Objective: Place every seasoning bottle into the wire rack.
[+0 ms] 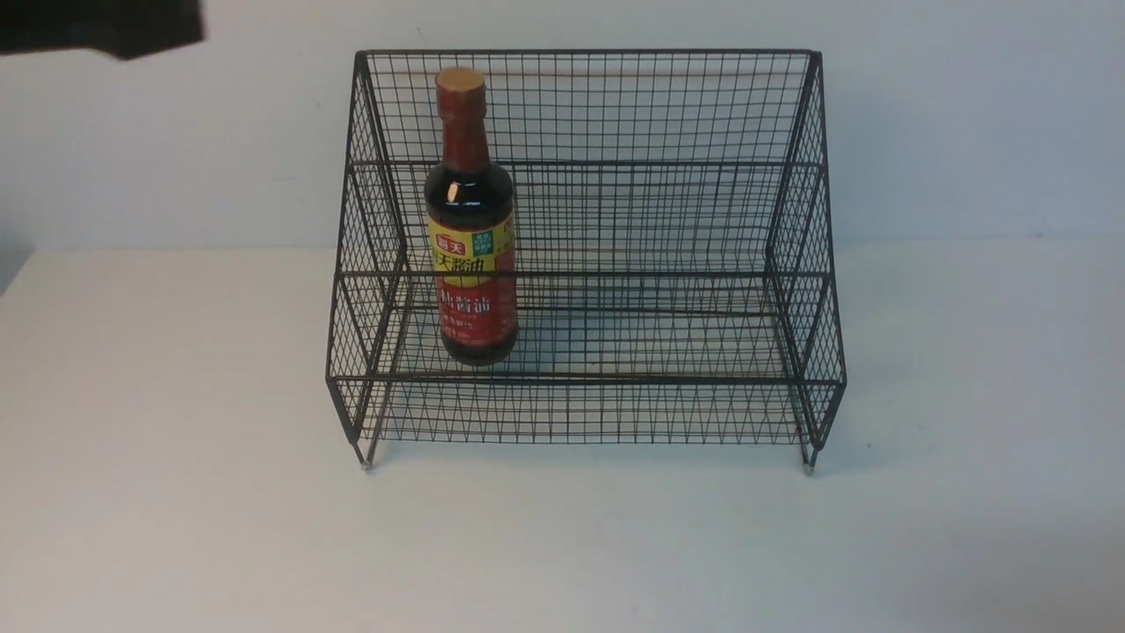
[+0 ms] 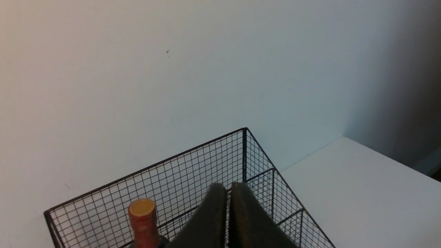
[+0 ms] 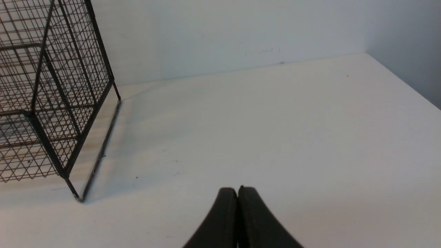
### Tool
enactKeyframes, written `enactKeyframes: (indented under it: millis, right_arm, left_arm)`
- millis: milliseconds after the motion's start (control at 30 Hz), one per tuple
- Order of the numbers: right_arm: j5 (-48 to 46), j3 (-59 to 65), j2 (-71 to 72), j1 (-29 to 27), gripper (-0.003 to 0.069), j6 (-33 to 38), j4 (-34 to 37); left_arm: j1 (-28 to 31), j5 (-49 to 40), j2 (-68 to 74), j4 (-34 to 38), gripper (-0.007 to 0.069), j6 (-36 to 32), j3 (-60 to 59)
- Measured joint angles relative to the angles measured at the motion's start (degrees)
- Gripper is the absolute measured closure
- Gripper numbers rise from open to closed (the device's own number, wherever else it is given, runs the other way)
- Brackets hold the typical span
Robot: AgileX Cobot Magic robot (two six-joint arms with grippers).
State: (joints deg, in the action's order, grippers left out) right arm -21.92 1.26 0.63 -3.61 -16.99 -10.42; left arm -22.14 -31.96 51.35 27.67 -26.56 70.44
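Note:
The seasoning bottle (image 1: 471, 220), dark glass with a red-and-yellow label, red neck wrap and tan cap, stands upright on the lower tier of the black wire rack (image 1: 791, 220), toward its left end. Its cap and neck also show in the left wrist view (image 2: 142, 220), inside the rack (image 2: 179, 179). My left gripper (image 2: 228, 187) is shut and empty, raised above the rack, apart from the bottle. In the front view only a dark part of the left arm (image 1: 97, 26) shows at the top left. My right gripper (image 3: 237, 190) is shut and empty over bare table, to the right of the rack (image 3: 51, 103).
The white table (image 1: 562, 545) runs in front of and to both sides of the rack. A white wall (image 1: 967, 114) stands close behind the rack. The table's right edge (image 3: 413, 89) shows in the right wrist view.

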Motion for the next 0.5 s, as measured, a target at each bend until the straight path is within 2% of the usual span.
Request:
enactKeyframes:
  millis: [200,367,500]
  right_arm:
    - [0.0,0.0,0.0,0.0,0.0673,0.0,0.0]
    - [0.0,0.0,0.0,0.0,0.0673,0.0,0.0]
    - [0.0,0.0,0.0,0.0,0.0673,0.0,0.0]
  left_arm:
    - [0.0,-5.16,-6.74,0.85,0.0629,0.0,0.0]
    - [0.0,-5.87,-10.5,1.7,0.0629,0.06,0.05]
    - [0.0,-6.91,-14.74,-0.43,0.0629,0.06,0.05]
